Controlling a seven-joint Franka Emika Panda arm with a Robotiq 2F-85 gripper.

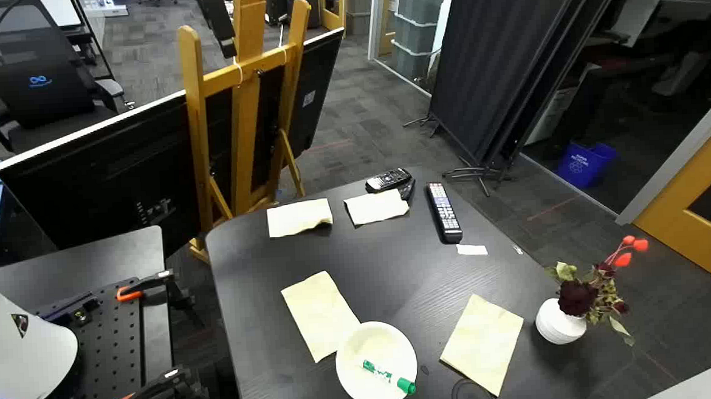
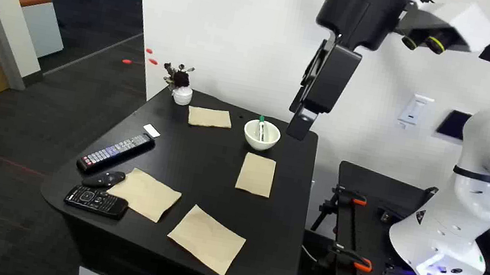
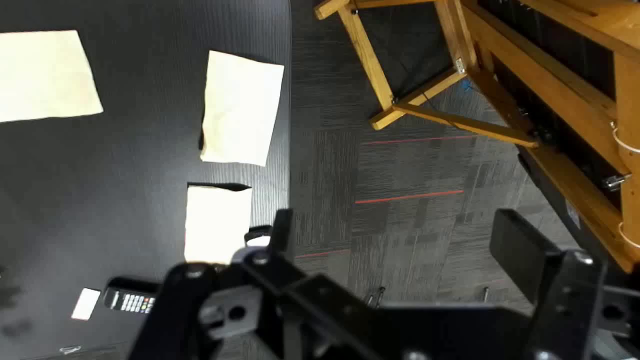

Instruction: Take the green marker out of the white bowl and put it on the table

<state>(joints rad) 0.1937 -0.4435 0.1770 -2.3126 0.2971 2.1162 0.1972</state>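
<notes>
Of 2 steps, lifting out and setting down, 0 had been done, it was judged: the marker [image 1: 388,376] was cradled in the bowl [image 1: 356,382] on the table [image 1: 396,270], 1 end at the rim, while the gripper [image 3: 396,239], spread wide with nothing grasped, was held well apart and higher

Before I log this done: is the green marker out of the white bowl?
No, an exterior view shows the green marker resting in the white bowl.

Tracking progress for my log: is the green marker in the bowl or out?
In: both exterior views show the green marker leaning inside the white bowl.
</notes>
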